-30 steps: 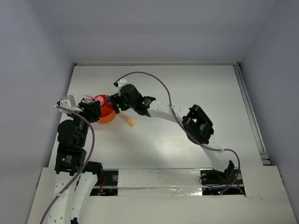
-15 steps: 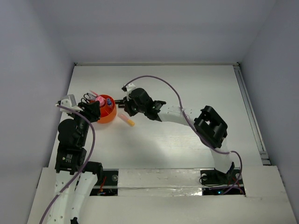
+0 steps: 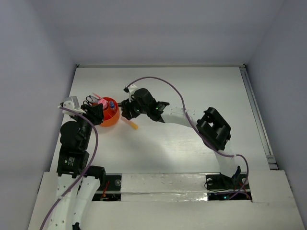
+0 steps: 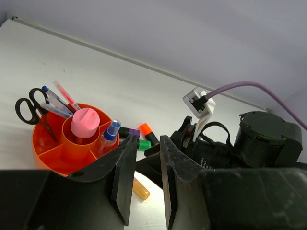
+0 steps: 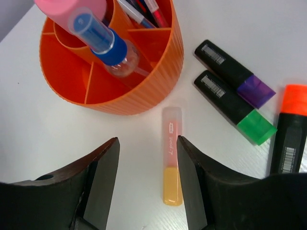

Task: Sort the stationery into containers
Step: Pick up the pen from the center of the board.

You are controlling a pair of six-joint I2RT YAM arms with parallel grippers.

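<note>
Our right gripper hangs spread and empty at the bottom of the frame, the yellow marker lying between its fingers. Just above stands the orange holder; three highlighters lie at right

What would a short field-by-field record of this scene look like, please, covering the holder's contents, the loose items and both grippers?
Holder: orange holder, upright on the table
Centre well: pink-capped bottle
Outer compartments: blue-capped bottle, leaning; scissors; pens
Loose beside holder: yellow marker, purple highlighter, green highlighter, orange highlighter, all lying flat
Right arm: right gripper open, above the yellow marker, holding nothing
Left arm: left gripper narrowly open, empty, next to the orange holder
</note>
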